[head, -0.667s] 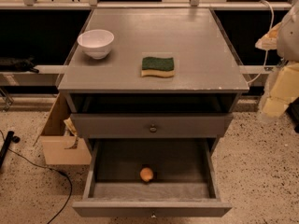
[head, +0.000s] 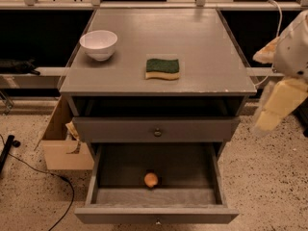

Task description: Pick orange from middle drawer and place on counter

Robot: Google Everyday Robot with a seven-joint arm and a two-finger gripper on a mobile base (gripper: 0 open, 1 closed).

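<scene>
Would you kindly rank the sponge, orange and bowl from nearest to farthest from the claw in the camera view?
The claw hangs right of the counter.
1. green sponge, mid-counter, nearest.
2. orange, in the open middle drawer.
3. white bowl, counter's back left, farthest.

- Orange [head: 151, 179]: warm orange-yellow, a bright spot against all the grey.
- Middle drawer [head: 156, 214]: dark grey walls and front, with a paler grey floor under the fruit.
- Counter [head: 202, 47]: flat matte grey, with pale chips showing along the front edge.
- Bowl [head: 98, 44]: plain white.
- Sponge [head: 162, 68]: dark green on top, with a yellow layer underneath.
- Upper drawer front [head: 202, 129]: the same grey, with a dull metal knob [head: 157, 132].
- Gripper [head: 272, 112]: creamy pale yellow, hanging at the right edge beside the counter, with a white arm housing [head: 293, 52] above it.
- Floor [head: 269, 177]: pale beige, speckled with dark flecks.
- Cardboard box [head: 62, 150]: tan.
- Cable [head: 43, 172]: black, on the speckled floor.
</scene>
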